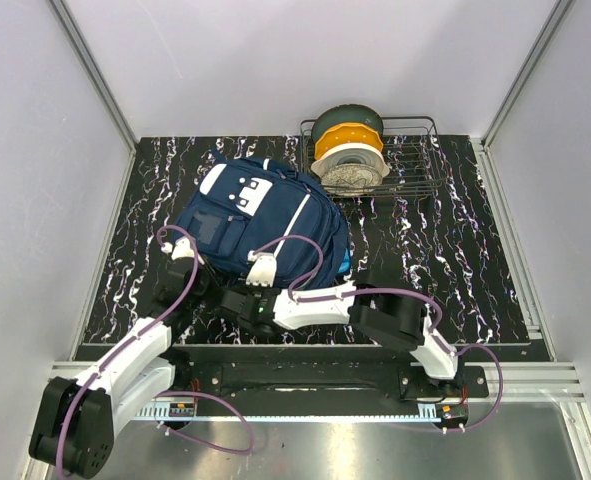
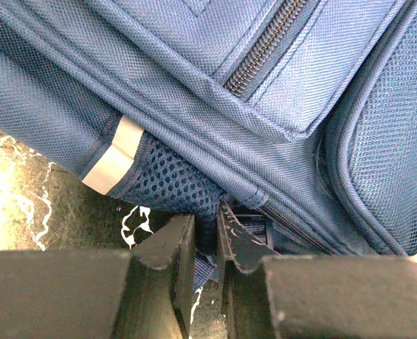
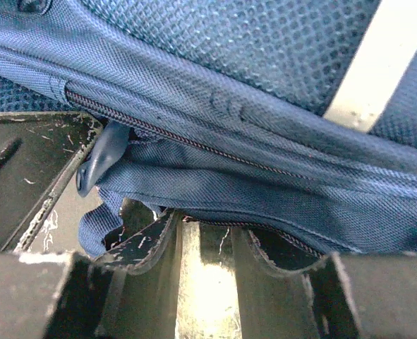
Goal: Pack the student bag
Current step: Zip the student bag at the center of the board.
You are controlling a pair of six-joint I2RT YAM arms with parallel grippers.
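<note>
The student bag (image 1: 258, 215), navy blue with white patches, lies on the black marbled table, left of centre. My left gripper (image 1: 195, 266) is at its near left edge. In the left wrist view the left gripper (image 2: 207, 227) is shut on a fold of the bag's dark blue fabric below the mesh (image 2: 167, 185). My right gripper (image 1: 265, 274) is at the bag's near edge. In the right wrist view the right gripper (image 3: 204, 227) is open, with the bag's zipped lower edge (image 3: 264, 205) lying over its fingertips and bare table between them. A zipper pull (image 3: 99, 159) hangs at the left.
A wire basket (image 1: 415, 170) at the back right holds plates and bowls (image 1: 349, 150). Pale walls close in the table on the left, back and right. A metal rail runs along the near edge by the arm bases.
</note>
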